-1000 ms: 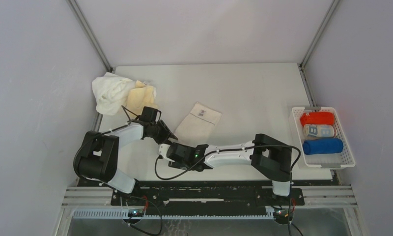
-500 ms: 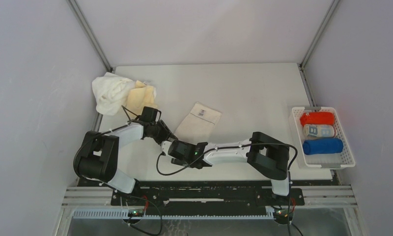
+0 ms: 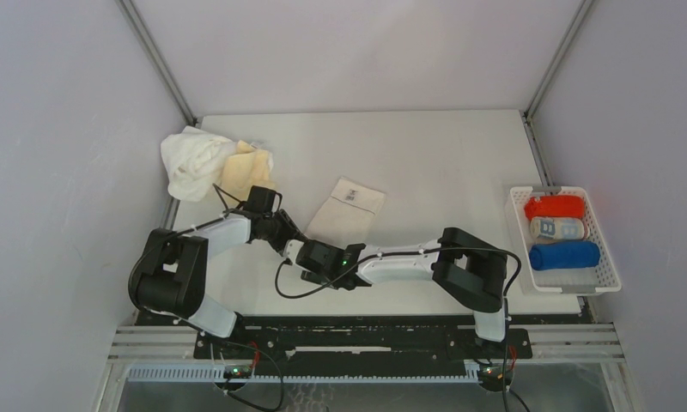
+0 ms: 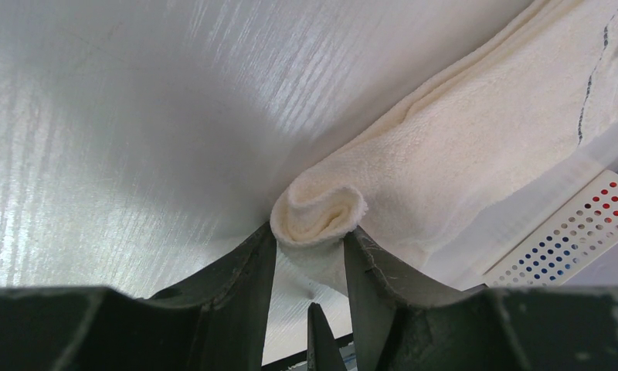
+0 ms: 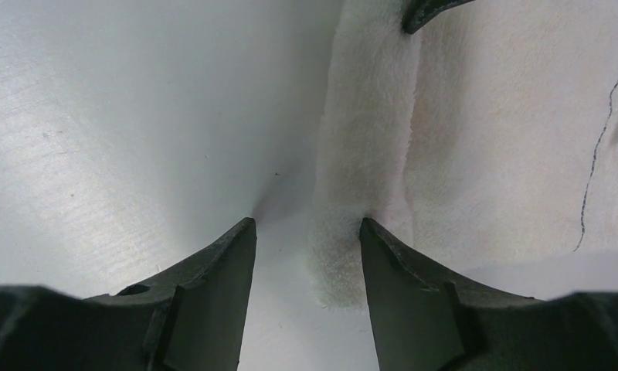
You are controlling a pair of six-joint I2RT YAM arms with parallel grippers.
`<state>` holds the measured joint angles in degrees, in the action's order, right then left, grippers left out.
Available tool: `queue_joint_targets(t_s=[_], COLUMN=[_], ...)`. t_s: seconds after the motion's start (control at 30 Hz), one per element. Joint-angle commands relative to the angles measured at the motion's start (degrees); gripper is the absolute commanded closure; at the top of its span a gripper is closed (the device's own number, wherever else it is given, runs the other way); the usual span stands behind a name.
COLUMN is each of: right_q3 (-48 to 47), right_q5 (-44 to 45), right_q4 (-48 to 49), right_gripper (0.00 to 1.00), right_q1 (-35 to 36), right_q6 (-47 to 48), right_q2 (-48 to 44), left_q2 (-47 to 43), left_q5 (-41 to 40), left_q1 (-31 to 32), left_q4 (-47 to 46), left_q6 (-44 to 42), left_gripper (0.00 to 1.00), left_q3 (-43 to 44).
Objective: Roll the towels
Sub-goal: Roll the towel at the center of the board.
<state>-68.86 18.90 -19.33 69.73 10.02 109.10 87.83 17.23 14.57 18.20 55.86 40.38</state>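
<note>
At the far-left corner of the table point(image 3: 443, 154), a white towel point(image 3: 190, 159) lies crumpled. A pale yellow-orange towel point(image 3: 246, 172) is bunched against its right side, touching it.

Just nearer, the left gripper point(image 3: 286, 235) sits low at the near-left corner of a cream towel point(image 3: 350, 213). This towel lies mostly flat, left of the table's middle, with its tag showing at the far end. The left wrist view shows the towel's near edge turned into a small tight curl. The fingers press on both sides of the curl's end, so the jaws are narrow and clamped on the cloth.

The right gripper point(image 3: 299, 251) is immediately beside it, at the same rolled edge. In the right wrist view its jaws are partly spread and straddle the roll. One finger touches the cloth and the other stands apart over bare table, so nothing is gripped.

At the right edge, a white slatted basket point(image 3: 611, 268) holds three rolled towels side by side. A red roll point(image 3: 555, 206) is farthest, a light-blue patterned roll point(image 3: 556, 228) is in the middle, and a royal blue roll point(image 3: 564, 255) is nearest.
</note>
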Motion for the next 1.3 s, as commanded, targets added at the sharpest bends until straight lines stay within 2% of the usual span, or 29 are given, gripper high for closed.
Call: queue_joint_targets(t_s=[0.0,0.27,0.87,1.27], right_q3=[-0.57,-0.66,1.26,1.89], right_q5=[-0.14,-0.39,-0.42,-3.7], right_q4=[0.39,-0.31,0.76,0.69], right_gripper=[0.47,0.48,0.48,0.54], right_q1=[-0.39,-0.47,-3.08,-4.05], right_q6=[-0.67,-0.79,-1.68,-2.34], right_q2=[-3.72,-4.49,0.8,1.24], left_q2=[3.18,3.05,2.71,2.61], left_q5=[-6.96,-6.89,-7.12,-7.16], left_q1=[0.5,0.58,0.55,0.49], left_q4=[5.52,5.63,6.09,6.47], left_q6=[-3.47,-3.41,-3.65,-3.67], left_gripper=[0.55,0.55,0.55,0.55], left_q3=[-1.8,-1.69,-1.62,-1.28])
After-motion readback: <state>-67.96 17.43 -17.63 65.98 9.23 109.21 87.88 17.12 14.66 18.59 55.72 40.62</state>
